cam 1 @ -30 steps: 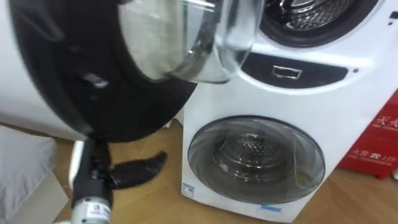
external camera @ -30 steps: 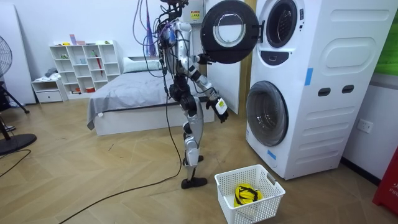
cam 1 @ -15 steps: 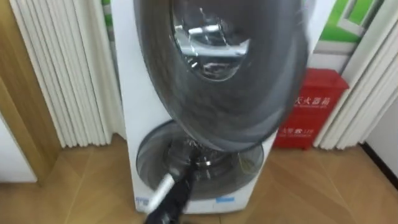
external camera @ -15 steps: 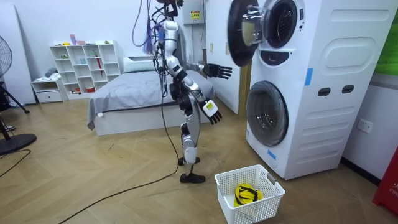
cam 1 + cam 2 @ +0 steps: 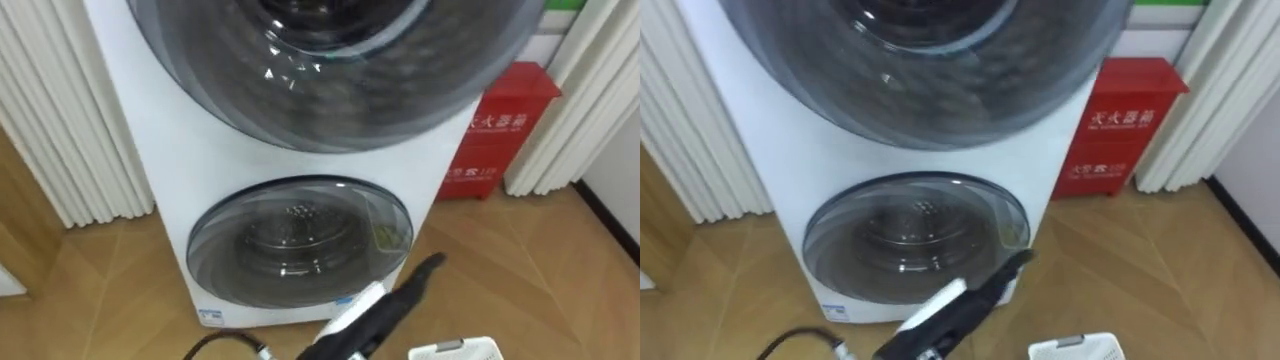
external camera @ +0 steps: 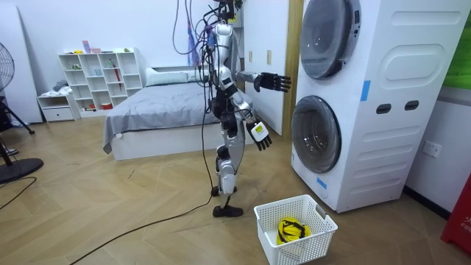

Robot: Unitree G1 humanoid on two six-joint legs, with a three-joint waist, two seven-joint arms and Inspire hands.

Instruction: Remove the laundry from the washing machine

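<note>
Both doors of the washing machine (image 6: 383,140) are shut, and I can't tell what's inside. My right hand (image 5: 410,285) hangs before the lower door (image 5: 290,240), fingers straight and empty. My left hand (image 6: 276,81) is raised by the upper door (image 6: 321,37), fingers spread. A yellow-and-black bundle (image 6: 293,230) lies in the basket (image 6: 265,215). The red box (image 5: 500,120) beside the machine carries pale lettering.

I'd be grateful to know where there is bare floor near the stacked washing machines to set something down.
Free: wooden floor between the white plastic laundry basket and the grey bed. Crowded: the strip before the white stacked washing machines, where basket and robot stand.
</note>
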